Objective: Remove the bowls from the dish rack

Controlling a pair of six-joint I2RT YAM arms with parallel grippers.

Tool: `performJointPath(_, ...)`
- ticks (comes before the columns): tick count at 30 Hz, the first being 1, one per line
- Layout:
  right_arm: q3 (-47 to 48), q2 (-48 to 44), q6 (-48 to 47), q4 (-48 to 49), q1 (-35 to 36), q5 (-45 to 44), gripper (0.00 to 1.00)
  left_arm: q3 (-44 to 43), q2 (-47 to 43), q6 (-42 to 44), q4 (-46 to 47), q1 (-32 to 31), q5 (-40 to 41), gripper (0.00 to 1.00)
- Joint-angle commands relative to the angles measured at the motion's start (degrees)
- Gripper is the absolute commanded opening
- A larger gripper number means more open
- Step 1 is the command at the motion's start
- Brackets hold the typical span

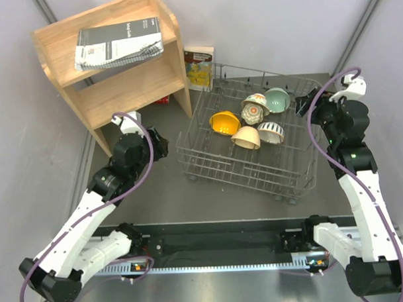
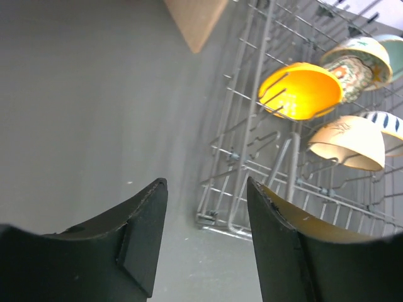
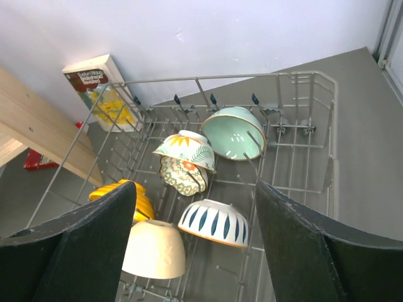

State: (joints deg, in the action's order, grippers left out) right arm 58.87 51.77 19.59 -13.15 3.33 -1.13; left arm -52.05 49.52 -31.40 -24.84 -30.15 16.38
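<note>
Hovering beside the left side of the dish rack [image 1: 242,175], the left gripper [image 2: 204,189] gripped nothing, its jaws spread apart above the bare grey table [image 2: 82,113] and clear of the wire. The right gripper [image 3: 195,189] hung over the rack's far right corner with its jaws wider still, also empty and touching nothing. All the bowls sat among the tines in the rack's far half: the orange-yellow bowl [image 1: 224,122] at the left, the tan-peach bowl [image 1: 247,137] and the striped bowl [image 1: 270,131] nearer, the teal bowl [image 1: 277,99] farthest, and a leaf-patterned bowl [image 3: 186,148] leaning over the scalloped floral bowl [image 3: 178,177]. From the right wrist, one dark finger hid most of the orange-yellow bowl; from the left wrist, the teal and striped bowls were cut off by the frame edge. A small red object under the wooden shelf [image 1: 119,74] was too hidden to identify.
</note>
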Motion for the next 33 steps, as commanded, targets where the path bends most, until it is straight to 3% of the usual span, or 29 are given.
performJointPath(1, 1.69, 0.52, 0.97, 2.77, 0.1, -0.11, 0.75, -0.86, -3.45, -0.77, -4.6, -0.08, 4.53, 0.59)
performJointPath(11, -0.07, -0.7, 1.86, 3.48, 0.18, 2.62, 0.75, 0.9, -9.0, -2.7, -6.62, -0.08, 5.85, 0.6)
performJointPath(18, 2.2, 1.31, -0.78, 0.06, 0.18, -1.05, 0.74, 2.39, -12.42, -2.53, -4.34, -0.08, 2.96, 0.6)
performJointPath(20, 7.81, 6.39, -2.89, -5.97, 0.53, -2.04, 0.72, 2.74, -12.69, -2.35, -3.03, -0.08, 0.69, 0.59)
performJointPath(25, 24.77, 24.3, -8.69, -18.83, 9.13, -6.16, 0.75, 4.93, -11.46, -0.94, 1.46, -0.08, -5.13, 0.57)
performJointPath(28, 24.02, 28.2, -9.31, -15.7, 11.61, -8.19, 0.78, 5.82, -10.23, -2.17, 3.22, -0.17, -6.97, 0.57)
performJointPath(33, 24.26, 31.46, -12.9, -8.56, 15.02, -4.06, 0.8, 6.35, -10.14, -1.56, 2.87, -0.17, -6.1, 0.57)
